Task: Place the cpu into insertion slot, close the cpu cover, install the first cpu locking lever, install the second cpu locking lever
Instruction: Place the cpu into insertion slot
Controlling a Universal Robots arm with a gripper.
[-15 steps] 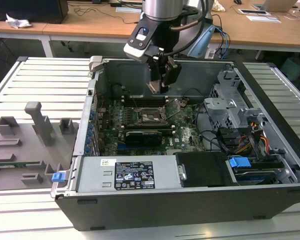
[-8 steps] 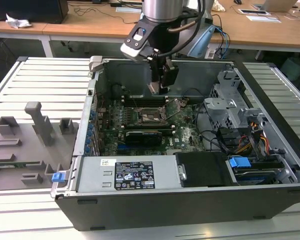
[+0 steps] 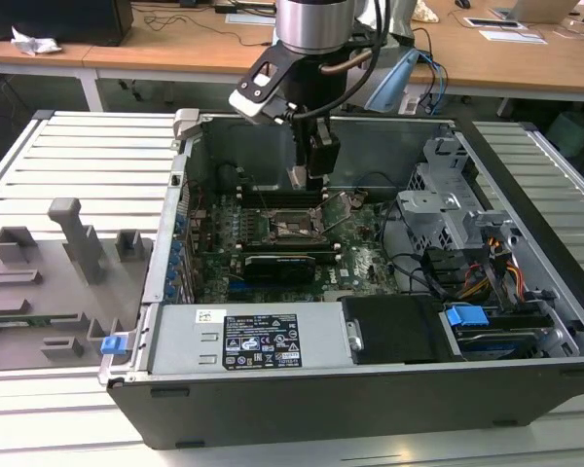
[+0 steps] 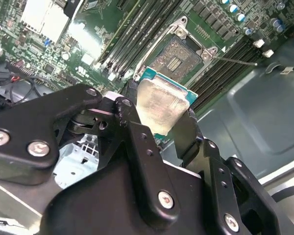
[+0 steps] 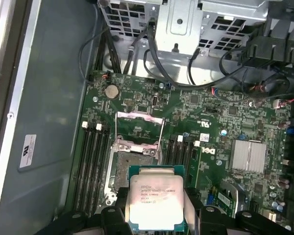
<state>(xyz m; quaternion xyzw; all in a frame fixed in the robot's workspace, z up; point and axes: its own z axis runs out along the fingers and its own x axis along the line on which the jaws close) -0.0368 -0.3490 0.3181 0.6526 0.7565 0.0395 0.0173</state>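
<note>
My gripper (image 3: pixel 308 181) hangs inside the open computer case, just above the motherboard. It is shut on the cpu (image 4: pixel 161 104), a silvery square chip with a green rim, gripped at two opposite edges by the black fingers (image 4: pixel 131 100). In the first wrist view the cpu (image 5: pixel 156 199) hovers a little off the insertion slot (image 5: pixel 135 164), partly overlapping its near edge. The slot's dark pinned centre (image 4: pixel 178 56) lies bare. The cpu cover (image 5: pixel 139 128) stands swung open beyond the slot. A thin locking lever (image 4: pixel 235 61) sticks out beside the socket.
Black memory slots (image 5: pixel 94 161) flank the socket on both sides. A graphics card (image 3: pixel 277 263) lies in front of it, a power supply (image 3: pixel 258 341) at the case front, a drive cage (image 3: pixel 438 195) with cables on the exterior view's right. A grey fixture plate (image 3: pixel 58 272) sits on the table.
</note>
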